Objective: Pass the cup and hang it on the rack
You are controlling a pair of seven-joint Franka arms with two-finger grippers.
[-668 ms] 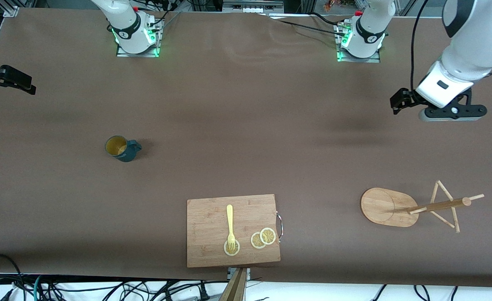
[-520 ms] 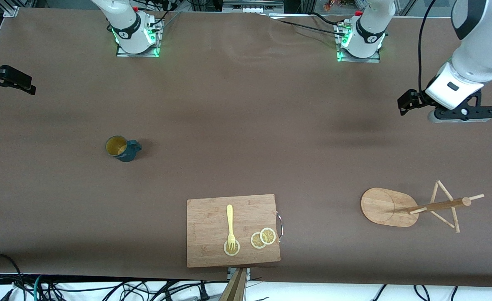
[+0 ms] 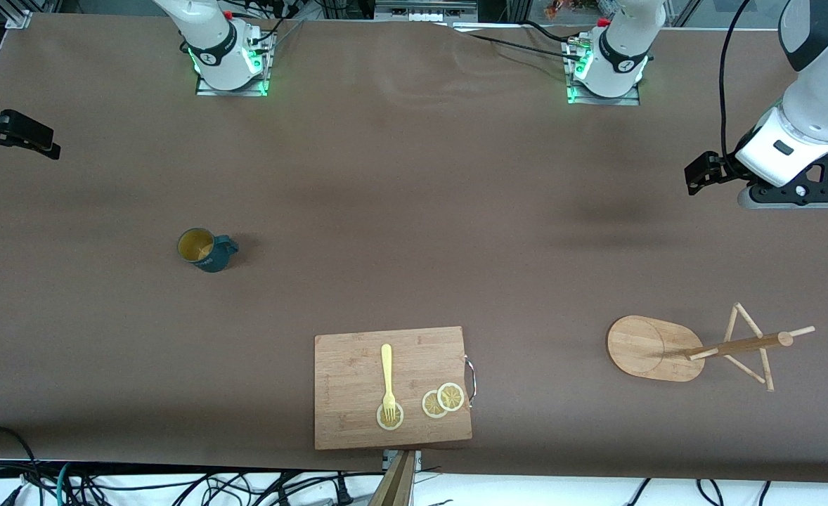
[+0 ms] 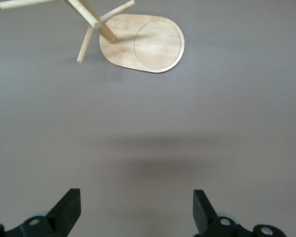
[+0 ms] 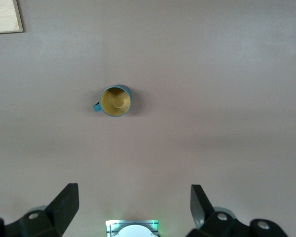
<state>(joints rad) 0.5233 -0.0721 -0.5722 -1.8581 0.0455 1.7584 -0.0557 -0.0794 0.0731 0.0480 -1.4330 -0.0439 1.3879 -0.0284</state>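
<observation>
Teal mug (image 3: pixel 206 249) upright on the desk (image 3: pixel 400 211) toward the right arm's end, mug tree (image 3: pixel 695 348) toward the left's, hence a handover; left hand (image 4: pixel 135 212) and right hand (image 5: pixel 133 210) both spread empty, aloft.

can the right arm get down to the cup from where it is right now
Probably yes. The right gripper hangs above the upright cup with jaws open, and only bare table surrounds the cup; nothing blocks the way.

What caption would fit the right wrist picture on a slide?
Open right gripper high over the brown table, looking down on an upright cup.
</observation>
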